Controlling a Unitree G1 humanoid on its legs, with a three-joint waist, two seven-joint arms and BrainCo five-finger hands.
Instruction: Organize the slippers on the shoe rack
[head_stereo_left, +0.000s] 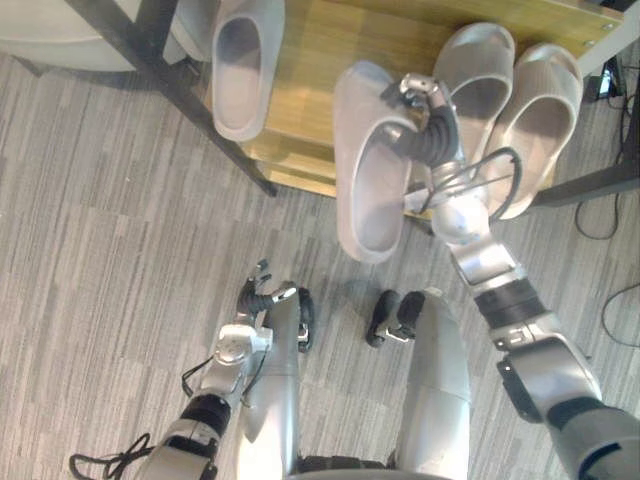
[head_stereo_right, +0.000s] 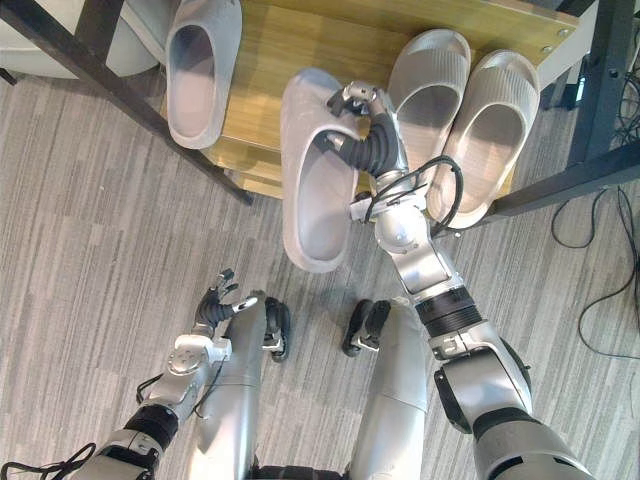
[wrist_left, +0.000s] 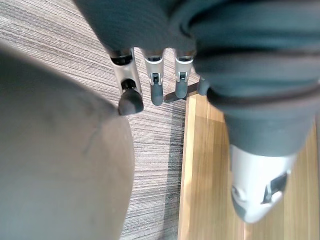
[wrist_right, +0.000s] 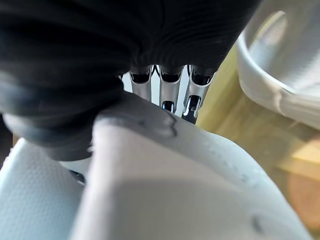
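In the left eye view the right hand (head_stereo_left: 425, 108) has its fingers curled over the upper band of a grey slipper (head_stereo_left: 368, 165), and the toe points to the far side. The slipper is half over the near edge of the shoe rack (head_stereo_left: 320, 50), with its heel out above the floor (head_stereo_left: 120, 230). I think the band is chosen because it gives a firm hold and lets the toe go in first. The slipper is between a lone slipper (head_stereo_left: 240, 60) on the left and a pair of slippers (head_stereo_left: 480, 80) on the right, so this gap is probably its place.

In the right eye view the left hand (head_stereo_right: 220, 305) hangs low and near, well apart from the rack. One hand seems enough for this step.

In the left wrist view its fingers (wrist_left: 156, 90) are straight and loose and hold nothing.

In the right wrist view the right hand's fingers (wrist_right: 169, 90) go down behind the band. The thumb is hidden.
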